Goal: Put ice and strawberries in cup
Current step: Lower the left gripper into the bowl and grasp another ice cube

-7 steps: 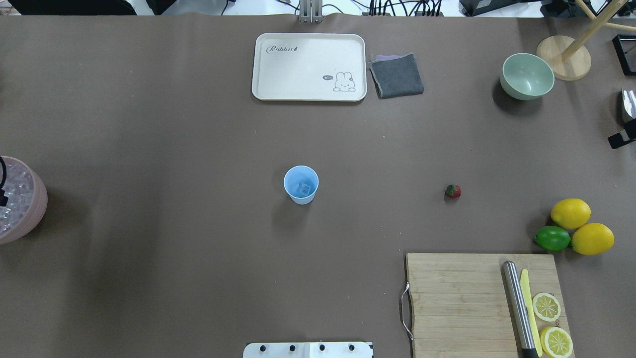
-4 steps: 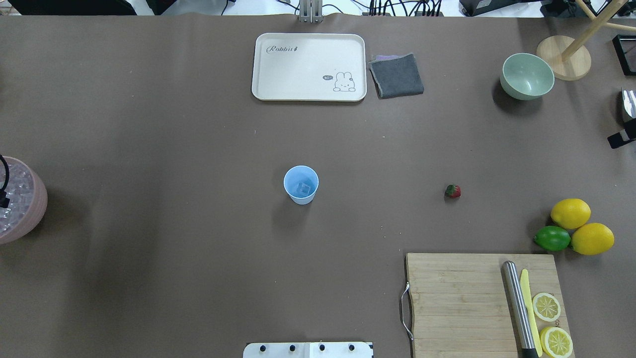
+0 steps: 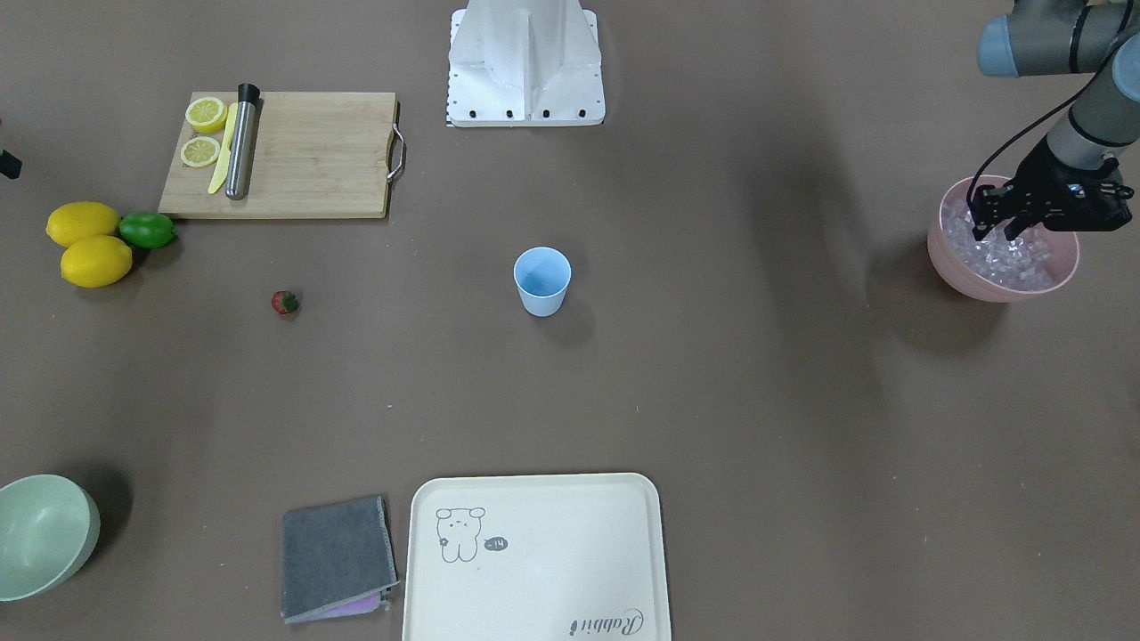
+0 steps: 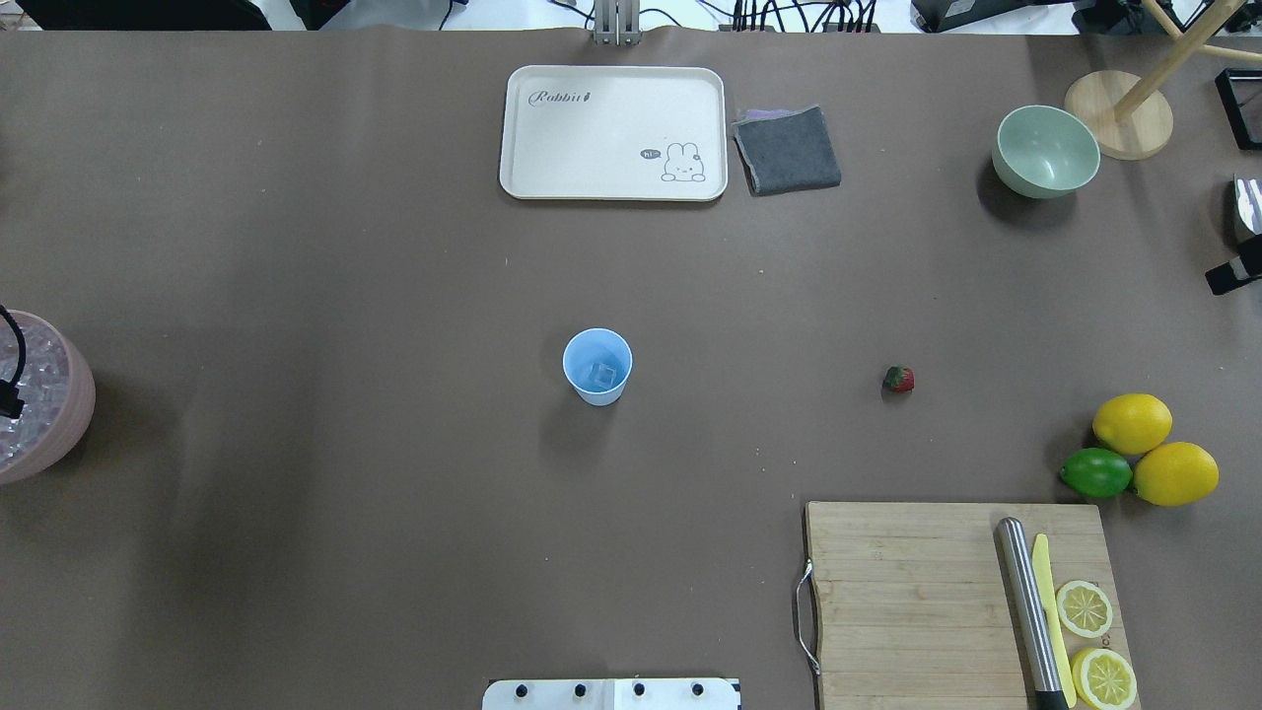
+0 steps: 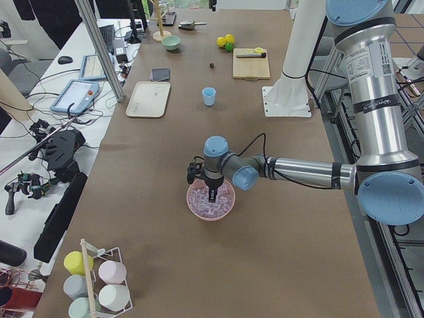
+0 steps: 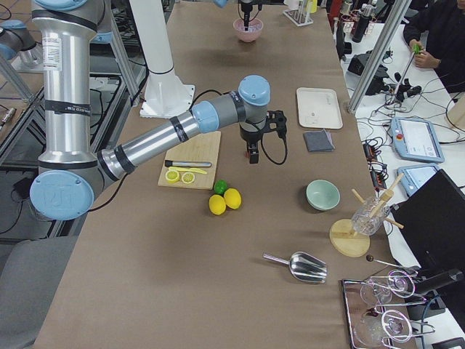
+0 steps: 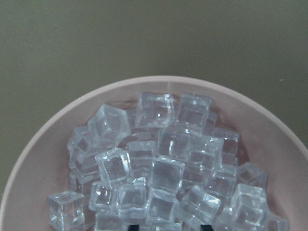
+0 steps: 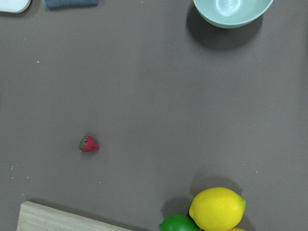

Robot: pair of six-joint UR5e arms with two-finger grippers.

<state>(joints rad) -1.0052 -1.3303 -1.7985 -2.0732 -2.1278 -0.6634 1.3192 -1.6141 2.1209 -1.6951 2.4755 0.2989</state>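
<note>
The light blue cup (image 4: pixel 597 367) stands mid-table with one clear ice cube (image 4: pixel 603 375) in its bottom. More ice (image 7: pixel 163 173) fills the pink bowl (image 3: pixel 997 285) at the table's left end. My left gripper (image 3: pixel 997 236) hangs open just above that ice. In the left wrist view only its two fingertips (image 7: pixel 207 227) peek in, set apart, with nothing between them. The strawberry (image 4: pixel 898 379) lies alone on the table right of the cup. My right gripper (image 6: pixel 253 158) hovers high near the strawberry (image 8: pixel 89 144); I cannot tell whether it is open or shut.
A wooden cutting board (image 4: pixel 917 602) with a steel tool, a yellow knife and lemon slices lies front right. Two lemons and a lime (image 4: pixel 1096 473) sit beside it. At the back are a white tray (image 4: pixel 613 133), a grey cloth (image 4: pixel 787 150) and a pale green bowl (image 4: pixel 1045 153).
At the overhead view's left edge, the left arm's black cable and gripper edge have shifted slightly over the pink bowl. Nothing else has moved.
</note>
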